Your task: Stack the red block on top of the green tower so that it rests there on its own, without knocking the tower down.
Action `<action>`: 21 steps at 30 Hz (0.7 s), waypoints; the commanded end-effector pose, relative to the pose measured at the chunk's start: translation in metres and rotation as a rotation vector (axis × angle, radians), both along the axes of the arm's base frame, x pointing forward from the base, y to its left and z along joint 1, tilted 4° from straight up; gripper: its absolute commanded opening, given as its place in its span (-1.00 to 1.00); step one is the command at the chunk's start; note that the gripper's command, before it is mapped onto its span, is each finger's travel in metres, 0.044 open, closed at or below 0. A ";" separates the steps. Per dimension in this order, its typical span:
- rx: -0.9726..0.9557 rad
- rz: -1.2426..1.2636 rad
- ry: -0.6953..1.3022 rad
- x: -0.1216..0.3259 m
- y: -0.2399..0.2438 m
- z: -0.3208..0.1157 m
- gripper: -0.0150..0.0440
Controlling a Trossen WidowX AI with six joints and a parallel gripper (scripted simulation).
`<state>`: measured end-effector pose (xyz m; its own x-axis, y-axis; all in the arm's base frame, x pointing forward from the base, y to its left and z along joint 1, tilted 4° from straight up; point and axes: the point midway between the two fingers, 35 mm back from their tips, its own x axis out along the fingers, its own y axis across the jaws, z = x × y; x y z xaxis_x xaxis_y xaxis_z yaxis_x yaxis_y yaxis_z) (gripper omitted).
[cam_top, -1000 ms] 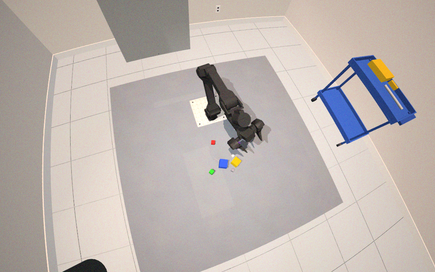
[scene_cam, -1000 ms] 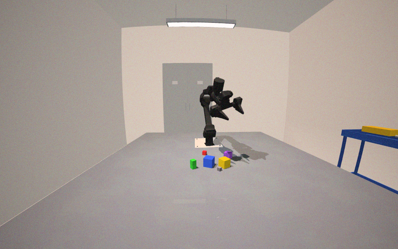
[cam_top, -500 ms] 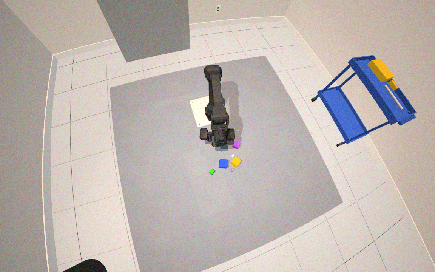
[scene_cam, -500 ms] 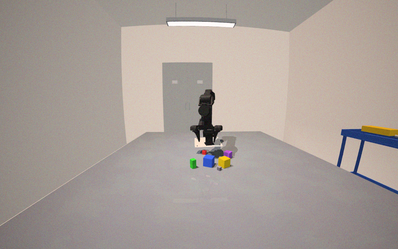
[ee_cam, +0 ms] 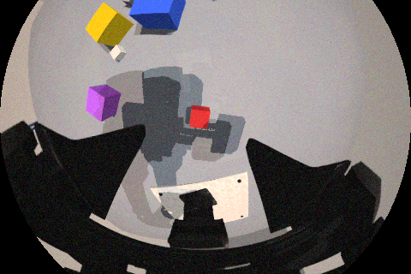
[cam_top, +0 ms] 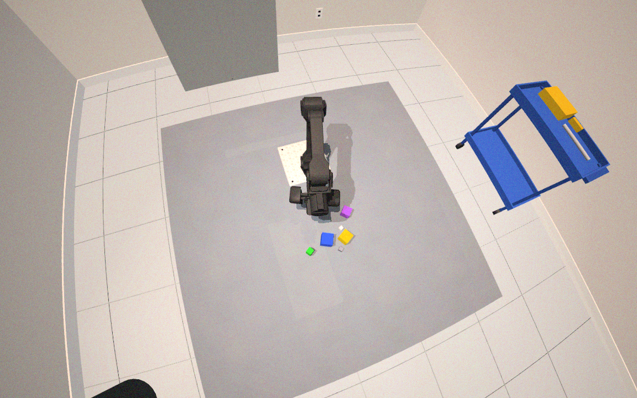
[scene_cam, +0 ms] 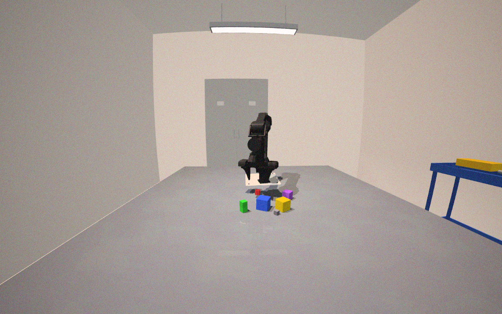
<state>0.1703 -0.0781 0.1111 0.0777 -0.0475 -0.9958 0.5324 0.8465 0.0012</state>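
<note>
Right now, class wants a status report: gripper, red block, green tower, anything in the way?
Gripper open, empty, above red block. Red block on the table, untouched. Green tower upright, apart. Purple cube close beside the gripper.
</note>
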 end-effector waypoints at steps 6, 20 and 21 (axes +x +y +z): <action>-0.001 -0.006 0.013 0.000 -0.002 -0.031 1.00; -0.001 -0.006 0.013 0.002 -0.003 -0.046 1.00; -0.001 -0.006 0.013 0.002 -0.003 -0.048 1.00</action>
